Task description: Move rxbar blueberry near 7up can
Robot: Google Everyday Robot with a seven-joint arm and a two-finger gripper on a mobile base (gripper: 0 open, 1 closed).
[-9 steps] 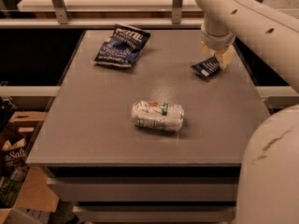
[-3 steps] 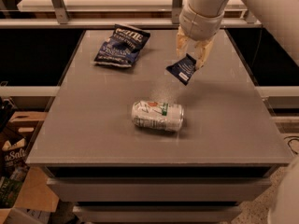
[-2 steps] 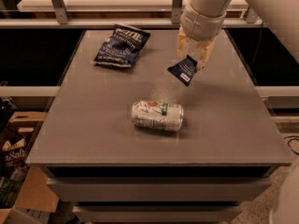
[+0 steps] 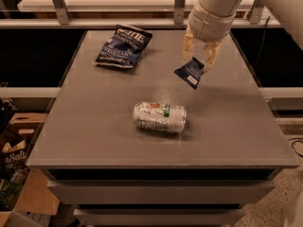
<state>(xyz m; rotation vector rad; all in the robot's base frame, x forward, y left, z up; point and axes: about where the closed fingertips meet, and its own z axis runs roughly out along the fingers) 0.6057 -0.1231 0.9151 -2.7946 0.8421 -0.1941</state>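
Observation:
The 7up can, pale silver-white with green and red marks, lies on its side near the middle of the grey table. The rxbar blueberry, a small flat navy wrapper with a white label patch, hangs tilted in the air above the table, up and to the right of the can. My gripper comes down from the upper right on a white arm and is shut on the bar's upper edge, holding it clear of the surface.
A larger dark blue chip bag with white lettering lies at the table's back left. Metal railing posts stand behind the table. Cardboard boxes sit on the floor at the lower left.
My gripper lifted the bar off the table's back right and carried it left toward the can. Over the last second it has shifted only slightly.

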